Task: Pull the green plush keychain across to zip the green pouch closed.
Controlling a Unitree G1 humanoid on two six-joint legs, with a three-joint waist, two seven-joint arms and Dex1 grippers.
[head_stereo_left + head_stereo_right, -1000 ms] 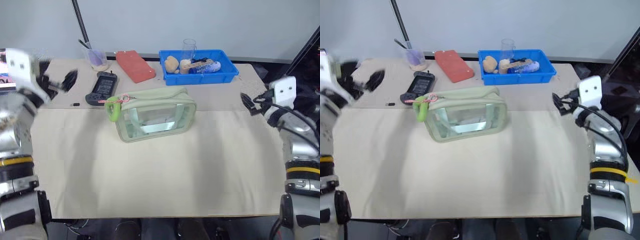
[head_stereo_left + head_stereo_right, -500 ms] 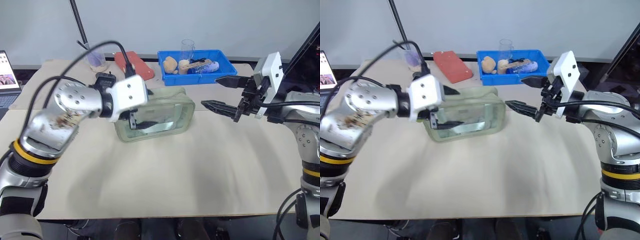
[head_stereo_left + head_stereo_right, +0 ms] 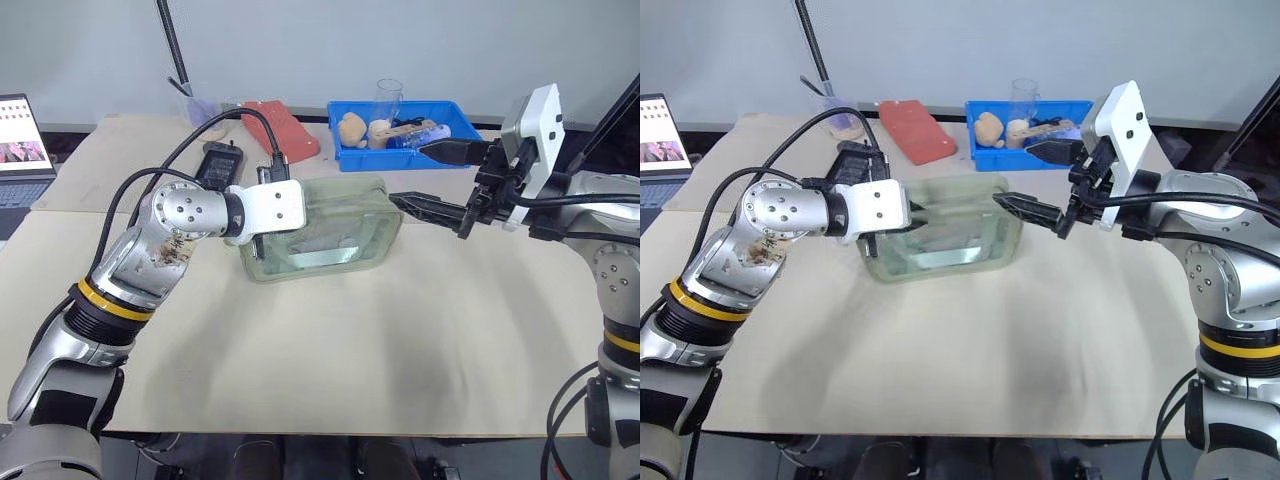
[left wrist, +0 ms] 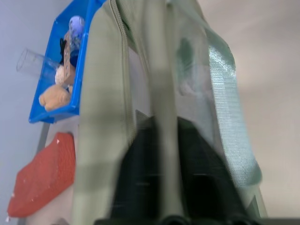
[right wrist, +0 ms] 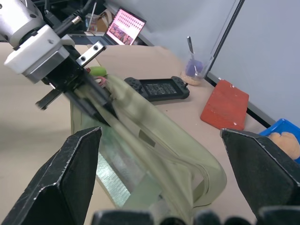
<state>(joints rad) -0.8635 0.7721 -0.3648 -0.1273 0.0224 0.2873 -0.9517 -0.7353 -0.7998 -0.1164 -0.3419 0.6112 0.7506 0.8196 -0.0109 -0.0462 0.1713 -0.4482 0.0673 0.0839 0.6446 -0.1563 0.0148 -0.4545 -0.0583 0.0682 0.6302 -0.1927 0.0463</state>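
Grey wall runs behind the bench (image 3: 330, 340), which is covered with a pale beige mat. The green pouch (image 3: 330, 225) sits near the middle of it, lying a little askew, its clear side panel facing me and its top still gaping.

My left hand (image 5: 96, 105) reaches in from the pouch's left end and is clenched on the pouch's upper fabric edge; in my left wrist view the two dark fingers (image 4: 140, 178) sit either side of that strip of trim. The green plush keychain (image 5: 97, 71) shows as a small lime-green bit just behind my left hand, at the pouch's left end; I cannot tell whether my fingers touch it.

My right hand (image 3: 1035, 180) hovers at the pouch's right end with its fingers spread wide and nothing between them. One fingertip is just beside the pouch's right rim, the other higher and nearer the back of the bench.

At the back stands a blue plastic bin (image 3: 450, 150) holding a tan plush toy (image 3: 350, 128), a clear cup (image 3: 387, 97) and other small items. Left of it lies a red sponge-like block (image 3: 285, 125), then a black handheld device (image 3: 218, 163), then a clear cup with a purple bottom (image 3: 843, 118). A laptop (image 3: 22, 140) sits open at the far left edge.
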